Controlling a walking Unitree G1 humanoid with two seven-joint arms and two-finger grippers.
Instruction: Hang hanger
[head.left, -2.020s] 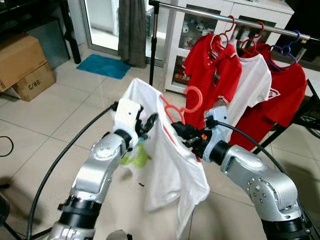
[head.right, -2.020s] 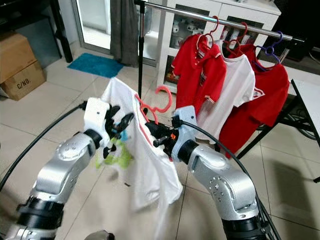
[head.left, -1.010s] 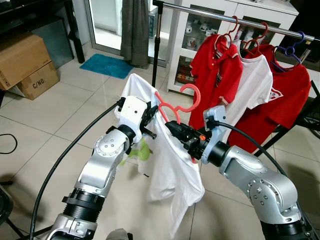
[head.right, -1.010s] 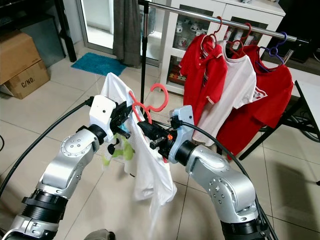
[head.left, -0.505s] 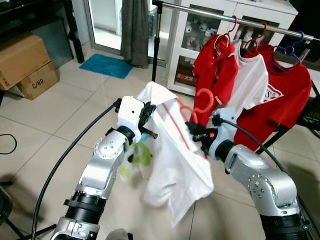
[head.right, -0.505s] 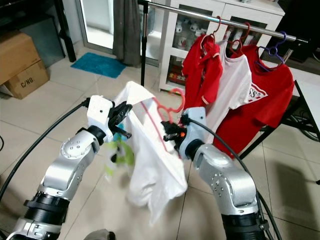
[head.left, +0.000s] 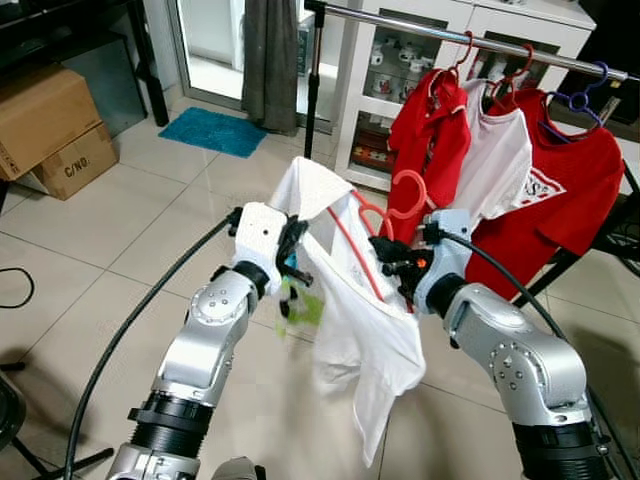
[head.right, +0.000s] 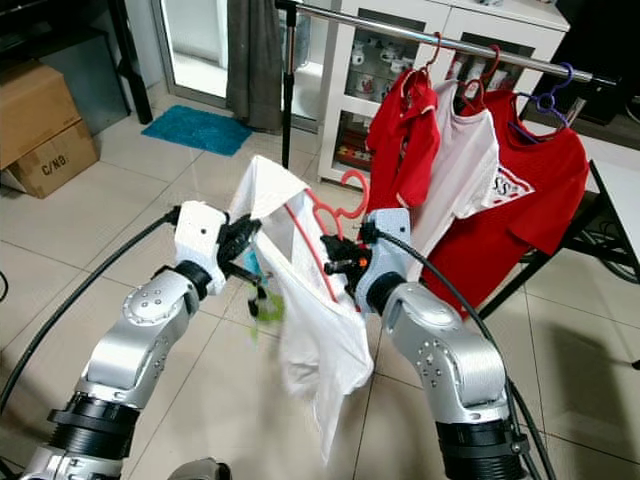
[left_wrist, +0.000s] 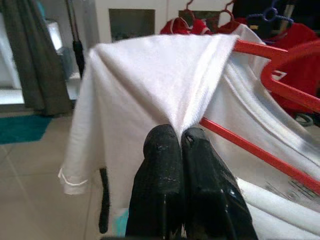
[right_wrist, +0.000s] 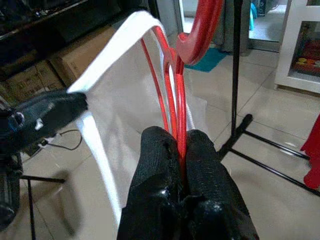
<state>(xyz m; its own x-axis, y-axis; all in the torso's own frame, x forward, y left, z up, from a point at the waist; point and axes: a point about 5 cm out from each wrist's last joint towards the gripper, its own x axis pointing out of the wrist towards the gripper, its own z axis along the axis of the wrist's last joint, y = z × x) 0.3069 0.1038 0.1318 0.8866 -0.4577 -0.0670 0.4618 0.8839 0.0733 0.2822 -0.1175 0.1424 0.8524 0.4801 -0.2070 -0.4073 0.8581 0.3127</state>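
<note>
1. Left hand (left_wrist: 181, 137): fingers pinched closed on a fold of the white T-shirt (head.left: 365, 330).
2. Red plastic hanger (head.left: 385, 215): thin, curved hook up, inside the shirt's neck, held mid-air below the clothes rail (head.left: 440, 35).
3. Right hand (right_wrist: 179, 137): clamped tight on the hanger's neck.

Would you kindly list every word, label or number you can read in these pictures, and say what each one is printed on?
"C/NO" on the lower cardboard box.
A white logo on the right-hand red shirt looks like "GUESS" with the first letters hidden in a fold, so I cannot be sure.
The green print on the white shirt, held by the left gripper and on the hanger in the right gripper, is too blurred to read.
</note>
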